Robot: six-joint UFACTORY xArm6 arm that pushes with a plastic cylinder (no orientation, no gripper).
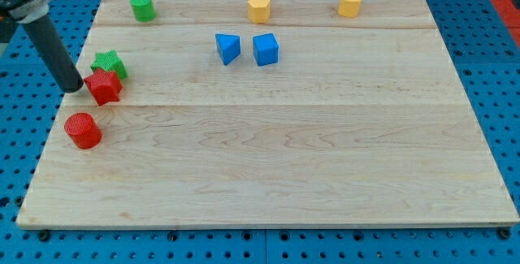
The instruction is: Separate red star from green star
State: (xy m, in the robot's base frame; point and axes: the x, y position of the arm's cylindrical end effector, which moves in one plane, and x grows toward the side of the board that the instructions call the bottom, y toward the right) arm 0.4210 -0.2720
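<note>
The red star (104,86) lies near the board's left edge, touching the green star (110,63), which sits just above it and slightly to the right. My tip (73,88) is at the left side of the red star, right beside it, close to touching. The dark rod rises from the tip up to the view's top left corner.
A red cylinder (82,130) stands below the red star. A green cylinder (143,7) is at the top left. A blue triangular block (228,48) and a blue cube (265,49) sit at upper middle. Two yellow blocks (258,8) (350,3) line the top edge. The wooden board (284,150) lies on a blue pegboard.
</note>
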